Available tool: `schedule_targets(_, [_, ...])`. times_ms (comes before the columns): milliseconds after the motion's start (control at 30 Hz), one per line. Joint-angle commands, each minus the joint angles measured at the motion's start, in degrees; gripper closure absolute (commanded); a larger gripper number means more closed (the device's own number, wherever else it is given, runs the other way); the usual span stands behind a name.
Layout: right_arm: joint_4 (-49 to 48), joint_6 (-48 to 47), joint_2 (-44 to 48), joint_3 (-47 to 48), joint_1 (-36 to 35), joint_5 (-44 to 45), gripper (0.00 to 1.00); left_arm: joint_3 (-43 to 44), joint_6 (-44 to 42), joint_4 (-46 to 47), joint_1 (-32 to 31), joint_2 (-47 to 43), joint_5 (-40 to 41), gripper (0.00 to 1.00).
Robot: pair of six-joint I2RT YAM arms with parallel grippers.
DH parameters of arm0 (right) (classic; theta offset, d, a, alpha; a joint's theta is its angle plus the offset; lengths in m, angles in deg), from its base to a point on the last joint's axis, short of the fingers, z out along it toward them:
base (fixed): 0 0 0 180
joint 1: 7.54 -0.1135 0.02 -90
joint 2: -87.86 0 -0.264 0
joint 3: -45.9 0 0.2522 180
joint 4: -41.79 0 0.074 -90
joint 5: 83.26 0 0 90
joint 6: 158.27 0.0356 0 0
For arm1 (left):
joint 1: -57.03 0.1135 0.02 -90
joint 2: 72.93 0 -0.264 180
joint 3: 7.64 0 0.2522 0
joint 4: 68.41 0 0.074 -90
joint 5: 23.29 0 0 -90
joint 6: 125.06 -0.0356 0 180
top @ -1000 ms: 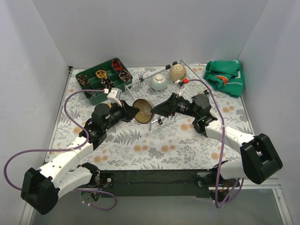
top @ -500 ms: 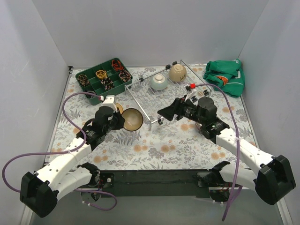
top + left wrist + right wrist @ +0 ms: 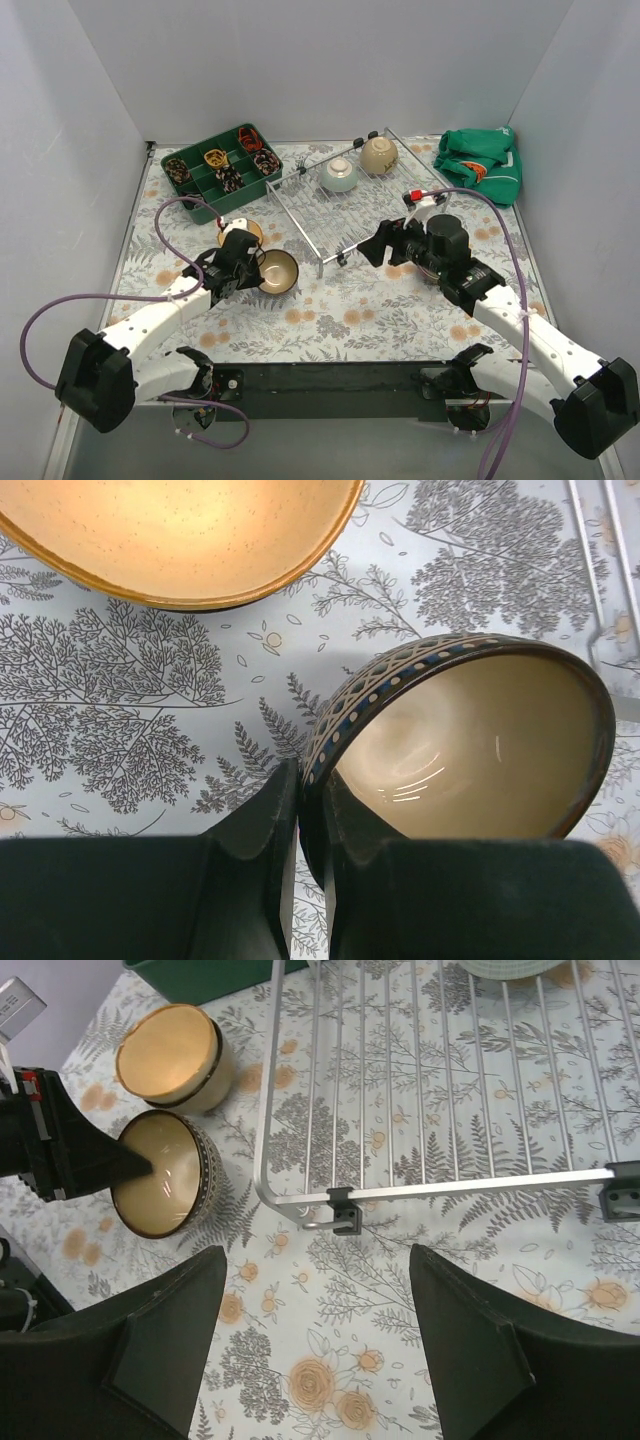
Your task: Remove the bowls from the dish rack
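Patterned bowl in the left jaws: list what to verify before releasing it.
1. Grip: left gripper jaws pinch the patterned bowl by its rim, ok.
2. Off the dish rack: bowl is over the table, ok.
3. Bowl seated on the table: cannot tell.
4. Gap to the tan bowl: apart, ok.
5. Other arm clear: right gripper jaws open and empty, ok.
6. Rack unloaded: mint bowl and beige bowl sit on it, not ok.
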Motion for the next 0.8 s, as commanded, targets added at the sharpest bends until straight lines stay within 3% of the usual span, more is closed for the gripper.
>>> schedule_targets(0, [3.12,-4.77,2.18,0.63,-0.08,4.56,0.18,0.81,1.95,3.22,0.24,2.4,1.03,1.0])
schedule_targets(233, [4.53,-7.23,2.45,0.37,-0.08,6.58,0.18,-0.07,2.39,4.1,0.86,5.57,-0.29,1.0])
schedule_targets(567, [5.23,-8.55,2.36,0.02,0.01,9.12,0.18,-0.16,2.39,4.02,1.12,6.46,-1.08,0.79])
schedule_targets(767, [7.17,-9.43,3.15,0.63,-0.08,10.89,0.18,-0.6,2.22,3.23,1.12,3.73,-0.99,0.59])
